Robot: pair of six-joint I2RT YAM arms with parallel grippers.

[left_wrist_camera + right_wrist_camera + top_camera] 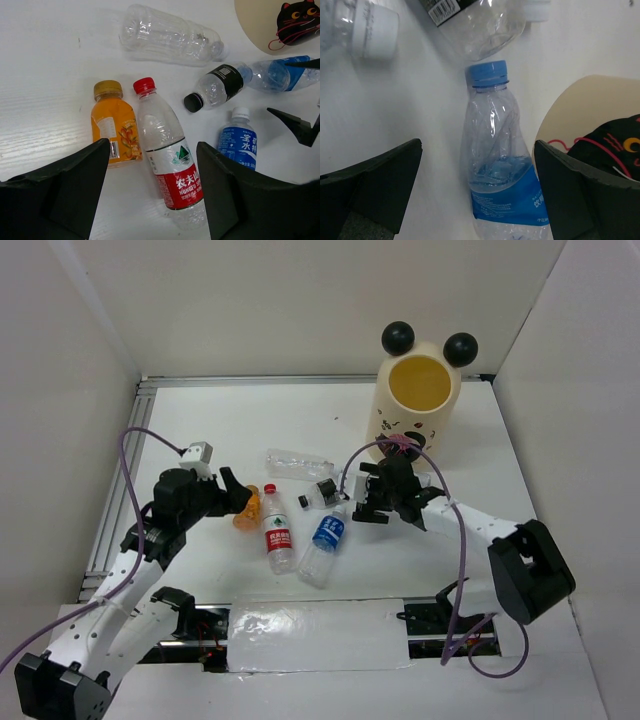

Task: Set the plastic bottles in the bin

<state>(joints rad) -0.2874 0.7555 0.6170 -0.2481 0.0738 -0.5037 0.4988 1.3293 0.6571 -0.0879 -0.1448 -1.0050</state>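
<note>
Several plastic bottles lie on the white table. In the left wrist view I see an orange bottle (114, 125), a red-capped, red-labelled bottle (167, 150), a white-capped blue-labelled bottle (238, 142), a dark-labelled bottle (217, 86) and a clear unlabelled bottle (170, 35). My left gripper (152, 147) is open, well above the table near the orange bottle. My right gripper (477, 147) is open astride a second blue-labelled bottle (502, 170), not touching it. The cream bin (418, 405) stands upright just behind the right gripper (400, 502).
The bin's wall (580, 110) is close beside the right finger in the right wrist view. White walls enclose the table on three sides. A metal rail (115, 510) runs along the left edge, and foil tape (315, 635) covers the near edge between the arm bases.
</note>
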